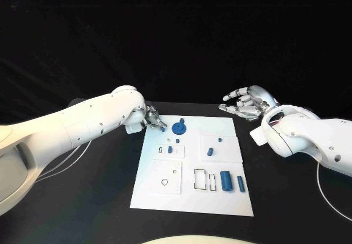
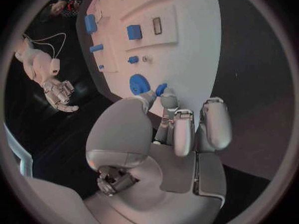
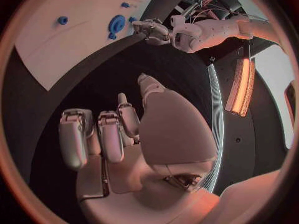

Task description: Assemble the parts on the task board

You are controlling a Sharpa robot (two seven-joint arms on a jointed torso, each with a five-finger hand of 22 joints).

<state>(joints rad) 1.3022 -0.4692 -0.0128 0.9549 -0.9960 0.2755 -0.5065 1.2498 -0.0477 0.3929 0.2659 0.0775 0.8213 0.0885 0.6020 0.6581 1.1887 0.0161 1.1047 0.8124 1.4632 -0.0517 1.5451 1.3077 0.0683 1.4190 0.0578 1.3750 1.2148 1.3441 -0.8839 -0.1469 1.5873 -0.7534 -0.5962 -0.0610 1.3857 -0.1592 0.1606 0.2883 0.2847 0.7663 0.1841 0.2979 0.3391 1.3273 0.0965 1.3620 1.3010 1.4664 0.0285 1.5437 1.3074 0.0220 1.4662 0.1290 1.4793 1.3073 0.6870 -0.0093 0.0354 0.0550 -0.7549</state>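
A black table (image 1: 88, 203) lay under a dark backdrop, and the white task board (image 1: 220, 201) sat in its middle, long edge running from near to far. In the right wrist view a glowing orange strip (image 3: 239, 87) stood upright in the room beyond the table.

On the board, a round blue disc (image 1: 179, 127) lay near the far left corner. Nearer sat a small blue peg (image 1: 170, 149) and another blue peg (image 1: 210, 151) to its right, each on a raised white tile. Near the near right corner stood a blue cylinder (image 1: 226, 179) with a narrower blue bar (image 1: 240, 184) just beside it.

The left hand (image 1: 152, 119) was at the board's far left corner, fingers curled inward. The left wrist view showed what the head view did too: a small blue piece (image 2: 161, 89) just below the part-open fingertips (image 2: 169, 102), just beside the blue disc and near the board's edge.

The right hand (image 1: 248, 103) hovered beyond the board's far right corner, well apart from the parts, fingers spread and loosely curved with nothing in them; the right wrist view confirmed an empty palm over bare table.
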